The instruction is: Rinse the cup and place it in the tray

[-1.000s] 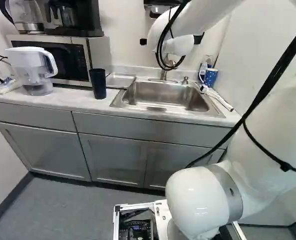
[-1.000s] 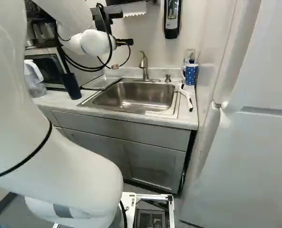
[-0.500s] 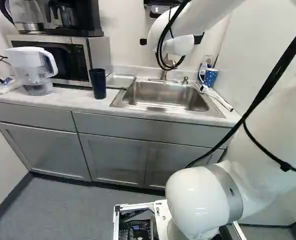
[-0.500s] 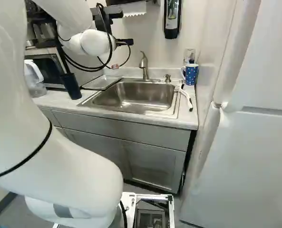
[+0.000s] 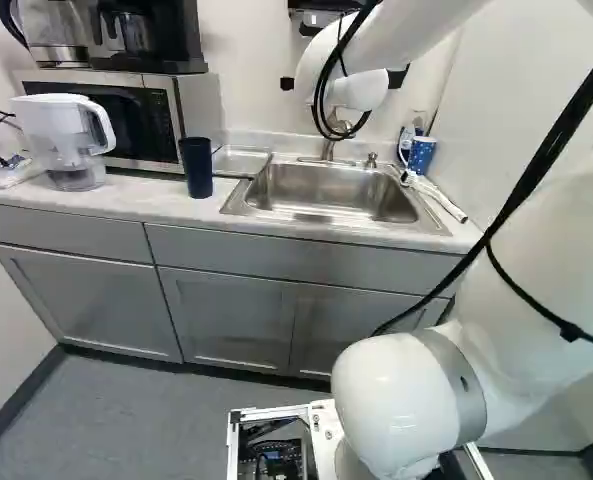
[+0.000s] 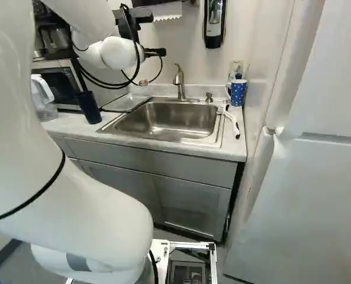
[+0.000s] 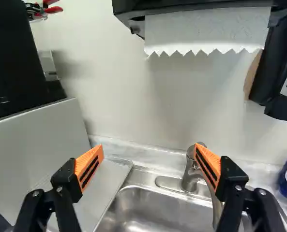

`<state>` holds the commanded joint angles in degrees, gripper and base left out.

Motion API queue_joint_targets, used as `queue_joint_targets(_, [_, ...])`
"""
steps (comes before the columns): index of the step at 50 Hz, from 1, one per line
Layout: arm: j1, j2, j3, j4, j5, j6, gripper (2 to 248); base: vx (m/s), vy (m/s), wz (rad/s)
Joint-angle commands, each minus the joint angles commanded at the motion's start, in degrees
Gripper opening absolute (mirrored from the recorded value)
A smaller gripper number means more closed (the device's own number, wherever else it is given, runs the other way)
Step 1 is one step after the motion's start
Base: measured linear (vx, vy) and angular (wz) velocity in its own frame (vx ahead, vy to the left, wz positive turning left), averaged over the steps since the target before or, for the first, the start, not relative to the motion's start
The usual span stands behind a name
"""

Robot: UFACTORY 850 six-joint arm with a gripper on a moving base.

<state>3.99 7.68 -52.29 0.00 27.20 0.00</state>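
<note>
The arm (image 5: pixel 551 255) and dark cup (image 5: pixel 197 168) show no shift; rinsing therefore remains pending. The claw (image 7: pixel 148 151) stands spread, nothing between its fingers.

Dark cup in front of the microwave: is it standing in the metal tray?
No, the left base view shows the dark cup upright on the countertop, beside the metal tray.

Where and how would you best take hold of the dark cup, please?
I would grip the dark cup around its upper half, fingers on opposite sides, coming level from the front: it stands upright, shows no handle, and the microwave is close behind.
</note>
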Motion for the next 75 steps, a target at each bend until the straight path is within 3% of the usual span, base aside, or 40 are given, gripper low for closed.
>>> queue_joint_targets(75, [-3.3, -8.2, -9.8, 2.6, -12.6, 0.0, 247, 0.000, 0.000, 0.000])
